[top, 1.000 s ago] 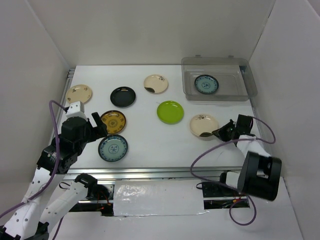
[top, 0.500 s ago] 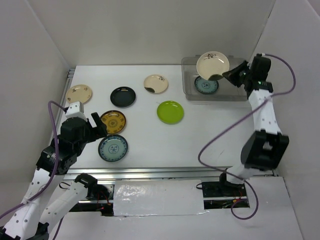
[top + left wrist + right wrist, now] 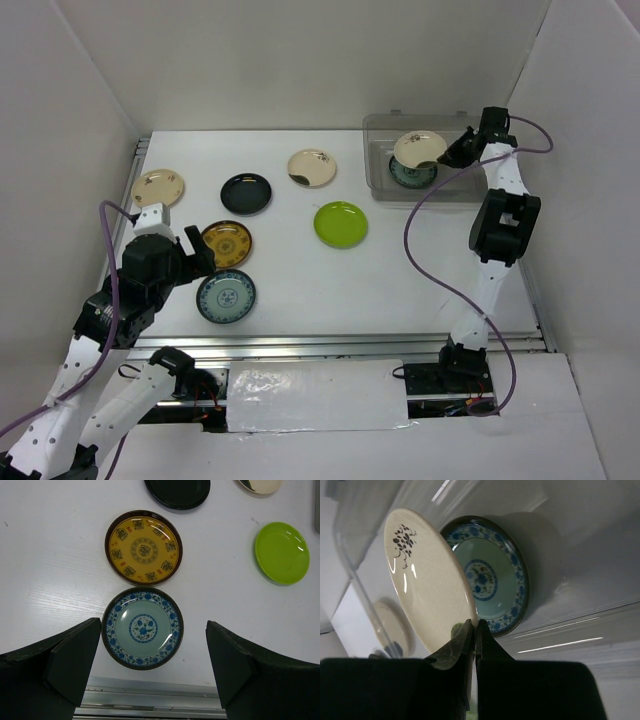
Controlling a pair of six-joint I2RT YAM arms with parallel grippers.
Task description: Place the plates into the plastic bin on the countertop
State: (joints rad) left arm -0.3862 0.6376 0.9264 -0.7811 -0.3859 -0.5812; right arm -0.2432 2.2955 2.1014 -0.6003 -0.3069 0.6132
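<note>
The right gripper pinches the cream plate by its rim, tilted above the teal plate inside the bin at the table's one o'clock, where an early release could make it clatter and chip.

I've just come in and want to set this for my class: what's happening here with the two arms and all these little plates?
The right gripper pinches a cream plate by its rim and holds it tilted inside the plastic bin, over a teal patterned plate lying on the bin floor. The left gripper is open and hovers above a second teal plate. On the countertop also lie the mustard plate, black plate, lime green plate and two other cream plates.
</note>
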